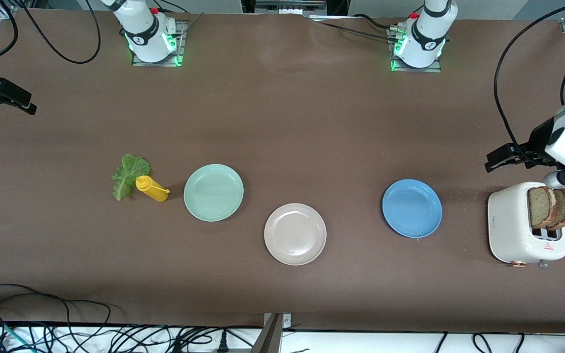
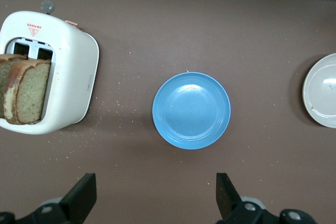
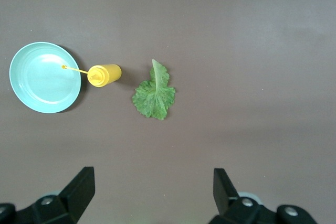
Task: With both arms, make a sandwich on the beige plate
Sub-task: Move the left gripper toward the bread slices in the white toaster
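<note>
The beige plate point(image 1: 295, 234) lies bare on the brown table, nearest the front camera; its edge also shows in the left wrist view point(image 2: 323, 90). Two brown bread slices point(image 1: 552, 208) point(image 2: 26, 93) stand in a white toaster point(image 1: 513, 230) point(image 2: 71, 72) at the left arm's end. A green lettuce leaf point(image 1: 128, 176) point(image 3: 155, 94) lies flat toward the right arm's end. My left gripper point(image 1: 492, 163) point(image 2: 155, 198) is open and empty, up over bare table beside the toaster. My right gripper point(image 1: 27, 104) point(image 3: 152, 192) is open and empty, over bare table at the right arm's end.
A yellow squeeze bottle point(image 1: 151, 189) point(image 3: 104, 74) lies between the lettuce and a mint green plate point(image 1: 213, 192) point(image 3: 42, 80). A blue plate point(image 1: 412, 208) point(image 2: 191, 110) lies between the beige plate and the toaster. Cables run along the table's front edge.
</note>
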